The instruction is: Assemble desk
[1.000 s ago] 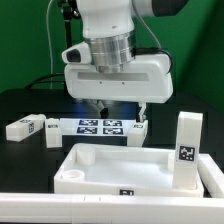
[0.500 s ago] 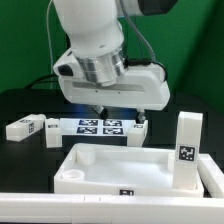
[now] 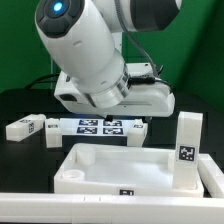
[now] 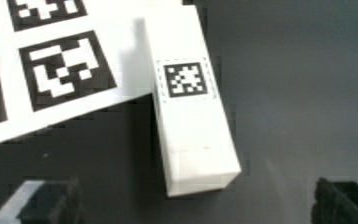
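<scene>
black table [image 3: 30, 150] | wrist view: leg [image 4: 194, 120] beside marker board [image 4: 51, 70] | exterior view: tabletop [image 3: 85, 181]

Black table [image 4: 282, 120] lies bare along one long side of the lying white square-section block leg [image 4: 190, 100]. The flat white marker board [image 4: 43, 70] crowds the other side at the tagged end. The gripper [image 4: 190, 200] fingers stand wider apart than this leg. In the exterior view, the raised rim of the white plastic rectangular tabletop [image 3: 68, 172] and an upright white block leg [image 3: 186, 145] bar the foreground.

We see the glossy white robot arm [image 3: 85, 50] has leaned toward the exterior view's left, its two-finger gripper [image 3: 122, 112] slightly lower.
</scene>
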Motion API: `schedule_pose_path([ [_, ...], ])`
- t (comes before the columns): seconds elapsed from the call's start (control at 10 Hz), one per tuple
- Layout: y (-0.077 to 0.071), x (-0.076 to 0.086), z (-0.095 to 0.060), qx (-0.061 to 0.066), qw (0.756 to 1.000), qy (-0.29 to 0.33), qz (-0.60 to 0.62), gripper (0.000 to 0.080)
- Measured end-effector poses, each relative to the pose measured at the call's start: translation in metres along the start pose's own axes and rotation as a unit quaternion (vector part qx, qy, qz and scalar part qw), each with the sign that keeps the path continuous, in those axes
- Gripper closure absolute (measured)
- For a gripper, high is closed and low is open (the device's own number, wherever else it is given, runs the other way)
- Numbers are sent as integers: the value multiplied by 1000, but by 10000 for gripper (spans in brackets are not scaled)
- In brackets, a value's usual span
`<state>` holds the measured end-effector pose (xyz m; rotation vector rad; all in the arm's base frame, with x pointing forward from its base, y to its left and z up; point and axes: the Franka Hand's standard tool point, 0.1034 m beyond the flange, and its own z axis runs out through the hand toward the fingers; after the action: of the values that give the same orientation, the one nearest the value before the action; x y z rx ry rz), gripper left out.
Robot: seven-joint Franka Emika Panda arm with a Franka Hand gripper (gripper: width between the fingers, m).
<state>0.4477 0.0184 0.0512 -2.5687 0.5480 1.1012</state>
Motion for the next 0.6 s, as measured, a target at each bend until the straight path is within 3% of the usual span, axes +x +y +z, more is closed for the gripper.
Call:
schedule_pose_path([
  [0.2,-4,2,8,-7,1000,3,21,151],
  [0.6,-7,1,10,-8,1000,-2,20,151],
])
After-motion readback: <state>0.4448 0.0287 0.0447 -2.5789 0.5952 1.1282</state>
